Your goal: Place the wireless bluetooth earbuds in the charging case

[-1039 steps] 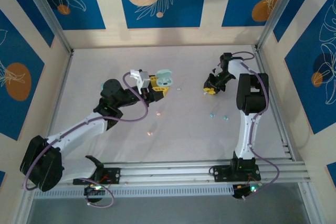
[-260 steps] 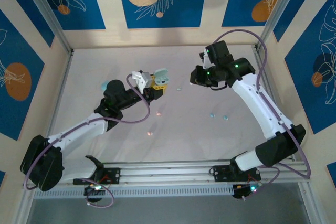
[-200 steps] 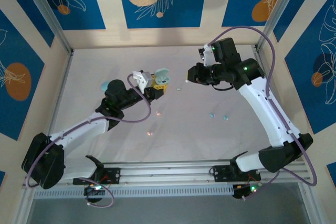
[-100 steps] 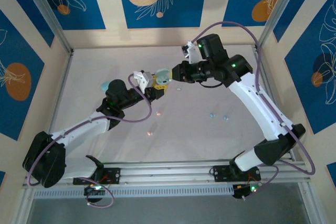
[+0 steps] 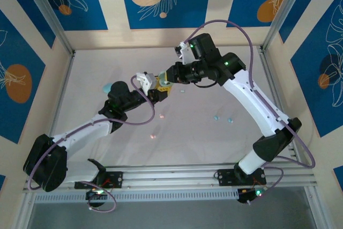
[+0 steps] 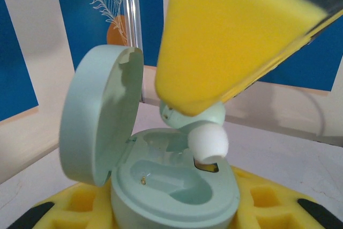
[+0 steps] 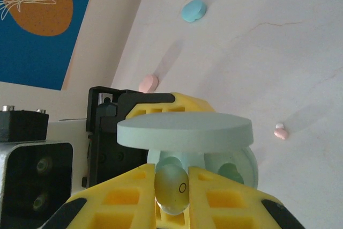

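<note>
Top view: the right arm has swung over from the right side of the frame. The right fingers (image 5: 169, 74) now reach the charging case (image 5: 163, 79), which the left fingers (image 5: 159, 87) pinch at frame centre, so insertion looks about to start.

Left wrist: the mint earbud (image 6: 202, 132) hangs just above the open case's socket, not seated.

Right wrist: at bottom centre the right fingers (image 7: 206, 189) are pressed onto the earbud, below the lid.

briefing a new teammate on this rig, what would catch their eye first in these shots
The open mint charging case, lid up, sits gripped in the left hand over the middle of the white table. Right above its wells, the right hand pinches a mint earbud, white tip pointing down. Pastel bits dot the surface around them, among them a blue case and a pink case.
</note>
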